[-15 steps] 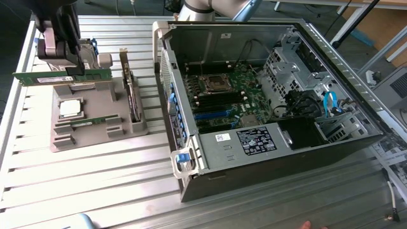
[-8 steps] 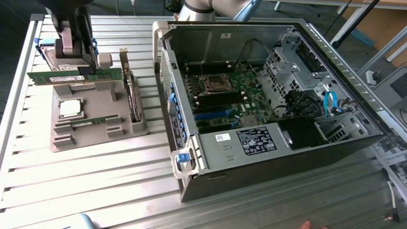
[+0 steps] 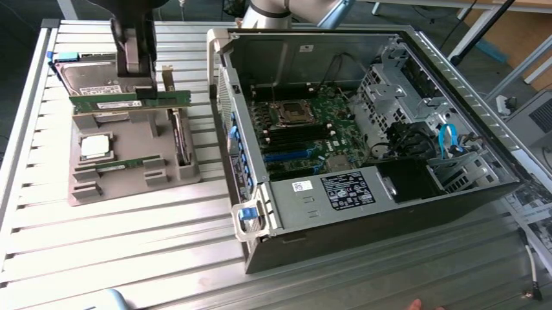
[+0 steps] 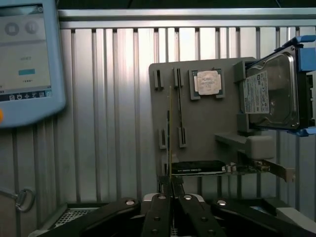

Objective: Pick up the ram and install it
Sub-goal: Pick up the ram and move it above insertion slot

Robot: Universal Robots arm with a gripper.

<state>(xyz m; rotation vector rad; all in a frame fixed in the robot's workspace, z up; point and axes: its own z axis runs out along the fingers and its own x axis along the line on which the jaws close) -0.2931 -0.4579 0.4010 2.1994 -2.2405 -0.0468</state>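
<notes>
Wrist view shows the gripper with its two fingers pressed together on the ram, which appears edge-on as a thin line. In the exterior view the gripper pinches the ram by its top edge. The stick hangs level over the back of the grey holder tray, just in front of the hard drive. Whether the ram's lower edge is clear of the tray I cannot tell.

The tray holds the hard drive standing on edge, a silver processor lying flat, a second green stick resting in slots, and an expansion card on edge.

Toward the exterior view's right lies the open computer case with the motherboard inside; its sockets are hard to make out. The picture's upper edge cuts off the arm above the gripper.
</notes>
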